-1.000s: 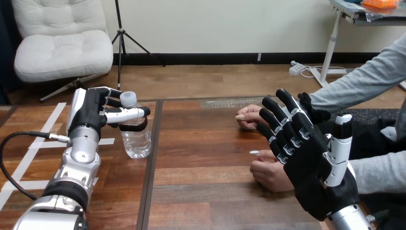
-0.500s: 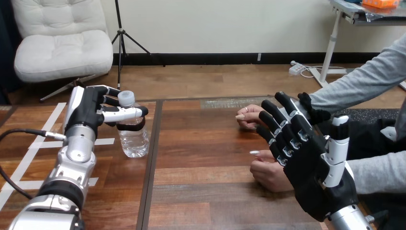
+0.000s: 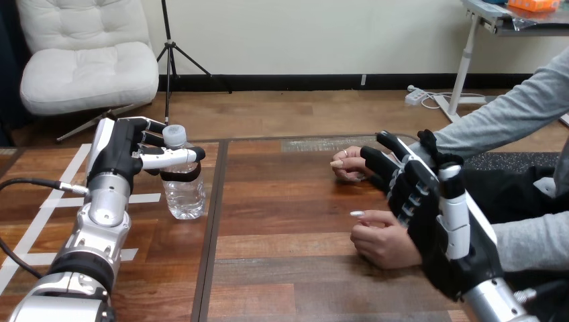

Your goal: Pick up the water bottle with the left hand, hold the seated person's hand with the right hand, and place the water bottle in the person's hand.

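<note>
My left hand (image 3: pixel 121 153) has fingers and thumb wrapped round the water bottle (image 3: pixel 183 194), just under its cap; I cannot tell whether its base has cleared the surface (image 3: pixel 282 221); my right hand (image 3: pixel 433 231) is spread just beside the person's nearer hand (image 3: pixel 379 243), clasping nothing; clasp and handover are left; between my hands lies bare wood; the far edge runs just beyond the left hand.

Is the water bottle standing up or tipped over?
Standing up. The water bottle is upright with its cap on top, and the left hand has its fingers curled round the neck.
</note>
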Tool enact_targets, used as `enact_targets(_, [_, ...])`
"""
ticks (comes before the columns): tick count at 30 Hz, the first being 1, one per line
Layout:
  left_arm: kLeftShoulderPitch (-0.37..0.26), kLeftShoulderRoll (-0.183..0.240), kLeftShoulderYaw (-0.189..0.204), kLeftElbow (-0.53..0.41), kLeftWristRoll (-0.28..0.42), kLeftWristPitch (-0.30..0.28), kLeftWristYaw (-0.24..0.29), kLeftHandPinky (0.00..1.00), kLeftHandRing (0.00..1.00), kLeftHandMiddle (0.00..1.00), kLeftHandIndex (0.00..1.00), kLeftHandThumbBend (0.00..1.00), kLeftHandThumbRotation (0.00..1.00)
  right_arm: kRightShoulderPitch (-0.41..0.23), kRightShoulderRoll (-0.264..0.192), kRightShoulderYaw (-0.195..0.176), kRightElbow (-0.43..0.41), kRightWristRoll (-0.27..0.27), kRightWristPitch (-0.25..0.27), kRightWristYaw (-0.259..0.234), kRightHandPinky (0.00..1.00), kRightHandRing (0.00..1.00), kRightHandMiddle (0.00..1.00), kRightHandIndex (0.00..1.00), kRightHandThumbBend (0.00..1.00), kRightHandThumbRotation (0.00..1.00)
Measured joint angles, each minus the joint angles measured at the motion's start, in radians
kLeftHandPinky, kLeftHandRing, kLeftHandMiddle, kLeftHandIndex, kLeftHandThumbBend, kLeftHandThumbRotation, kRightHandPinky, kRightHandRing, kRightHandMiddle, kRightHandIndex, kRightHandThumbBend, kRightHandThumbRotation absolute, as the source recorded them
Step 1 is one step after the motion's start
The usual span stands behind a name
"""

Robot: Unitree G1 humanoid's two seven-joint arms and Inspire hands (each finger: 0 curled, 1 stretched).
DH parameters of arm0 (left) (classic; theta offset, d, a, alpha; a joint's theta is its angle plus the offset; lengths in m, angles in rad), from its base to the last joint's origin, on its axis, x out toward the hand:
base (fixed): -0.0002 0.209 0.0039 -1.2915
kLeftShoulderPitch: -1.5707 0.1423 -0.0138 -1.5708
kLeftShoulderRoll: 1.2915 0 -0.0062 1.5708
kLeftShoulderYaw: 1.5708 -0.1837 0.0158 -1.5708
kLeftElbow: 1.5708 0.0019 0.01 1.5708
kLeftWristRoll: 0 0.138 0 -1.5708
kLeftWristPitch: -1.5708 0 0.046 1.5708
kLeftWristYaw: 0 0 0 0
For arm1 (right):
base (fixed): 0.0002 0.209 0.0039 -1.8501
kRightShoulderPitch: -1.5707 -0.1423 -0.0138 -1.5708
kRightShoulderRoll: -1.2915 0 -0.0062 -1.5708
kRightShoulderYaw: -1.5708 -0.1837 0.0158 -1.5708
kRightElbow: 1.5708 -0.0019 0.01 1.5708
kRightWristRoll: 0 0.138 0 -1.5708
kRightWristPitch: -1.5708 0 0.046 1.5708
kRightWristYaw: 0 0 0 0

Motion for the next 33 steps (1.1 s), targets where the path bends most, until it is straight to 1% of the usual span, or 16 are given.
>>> enact_targets(5, [0.001,0.000,0.000,-0.006,0.000,0.000,-0.003,0.39,0.44,0.49,0.50,0.71,0.00,-0.038,-0.021,-0.003,0.047,-0.067,-0.069,-0.021,0.85,0.85,0.81,0.83,0.98,1.00])
enact_targets(6, [0.001,0.000,0.000,-0.008,0.000,0.000,-0.003,0.40,0.45,0.49,0.50,0.71,0.00,-0.046,-0.025,-0.003,0.054,-0.078,-0.079,-0.026,0.83,0.84,0.81,0.83,0.99,1.00])
enact_targets(7, [0.001,0.000,0.000,-0.010,0.000,0.000,-0.004,0.40,0.45,0.49,0.50,0.71,0.00,-0.055,-0.031,-0.003,0.064,-0.095,-0.094,-0.032,0.78,0.82,0.80,0.82,0.99,1.00])
enact_targets(11, [0.001,0.000,0.000,-0.018,0.000,0.000,-0.006,0.41,0.46,0.50,0.50,0.71,0.00,-0.090,-0.054,-0.002,0.107,-0.158,-0.160,-0.055,0.74,0.79,0.79,0.80,1.00,1.00])
enact_targets(16, [0.001,0.000,0.000,-0.027,0.000,0.000,-0.006,0.43,0.48,0.51,0.50,0.71,0.00,-0.134,-0.084,-0.003,0.159,-0.205,-0.224,-0.070,0.72,0.80,0.80,0.80,1.00,1.00])
enact_targets(20, [0.001,0.000,0.000,-0.030,0.000,0.000,-0.006,0.44,0.49,0.51,0.50,0.72,0.00,-0.168,-0.115,-0.002,0.194,-0.268,-0.267,-0.088,0.73,0.80,0.80,0.80,1.00,1.00])
enact_targets(24, [0.002,0.000,0.000,-0.030,0.000,0.000,-0.006,0.46,0.50,0.51,0.49,0.72,0.00,-0.194,-0.147,-0.001,0.229,-0.318,-0.301,-0.101,0.74,0.81,0.81,0.80,1.00,0.97])
enact_targets(28, [0.002,0.000,0.000,-0.030,-0.001,0.000,-0.007,0.46,0.50,0.51,0.49,0.72,0.00,-0.213,-0.174,0.000,0.260,-0.358,-0.322,-0.116,0.74,0.82,0.82,0.81,1.00,0.93])
enact_targets(33, [0.002,0.000,0.000,-0.030,-0.001,0.000,-0.008,0.44,0.48,0.50,0.49,0.72,0.00,-0.232,-0.203,0.002,0.297,-0.383,-0.338,-0.122,0.75,0.82,0.82,0.81,1.00,0.87])
